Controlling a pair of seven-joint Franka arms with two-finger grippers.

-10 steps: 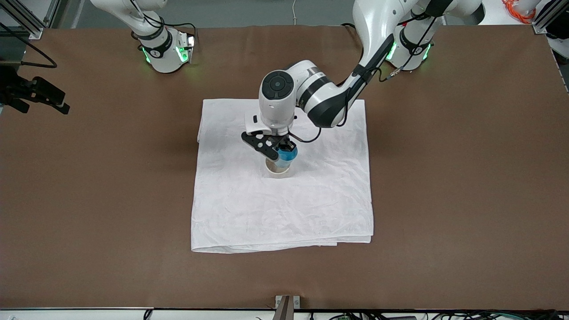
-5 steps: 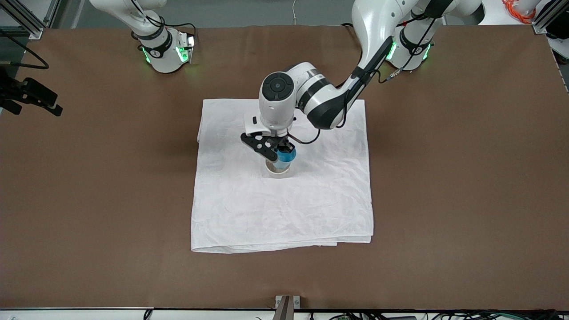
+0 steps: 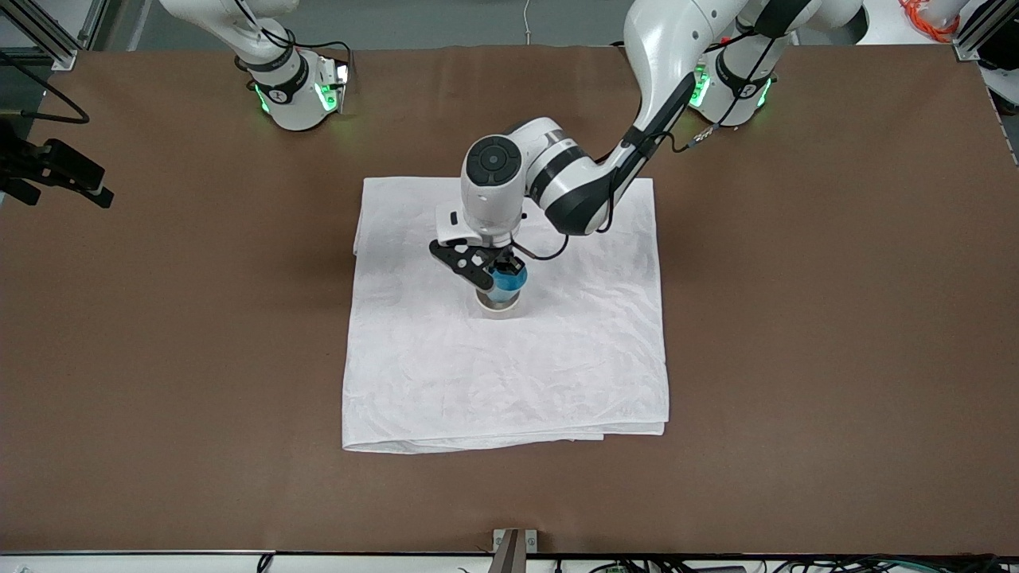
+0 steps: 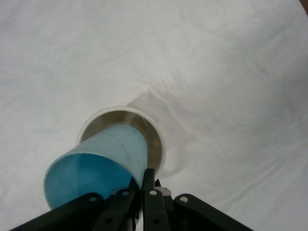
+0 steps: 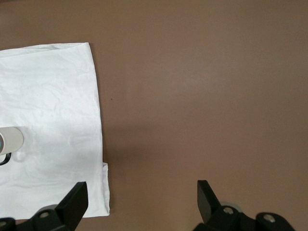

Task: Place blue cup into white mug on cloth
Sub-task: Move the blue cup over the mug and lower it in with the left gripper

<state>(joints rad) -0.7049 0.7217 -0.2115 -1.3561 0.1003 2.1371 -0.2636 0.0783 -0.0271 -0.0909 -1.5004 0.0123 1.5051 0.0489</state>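
Right now the blue cup [image 4: 98,166] hangs tilted, its base dipping into the mouth of the white mug [image 3: 497,304], which stands upright near the middle of the cloth [image 3: 509,374] on the bench [image 3: 836,318]. Left end effector [image 3: 500,270] pinches the cup's rim. Right end effector [image 5: 139,202] waits, spread wide, over bare bench beside the cloth.

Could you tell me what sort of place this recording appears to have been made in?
Most likely a robotics lab bench rather than a home. Two fixed robot arms stand at a brown table, aluminium framing shows at its corners, and loose cables run along the edge nearest the front camera.
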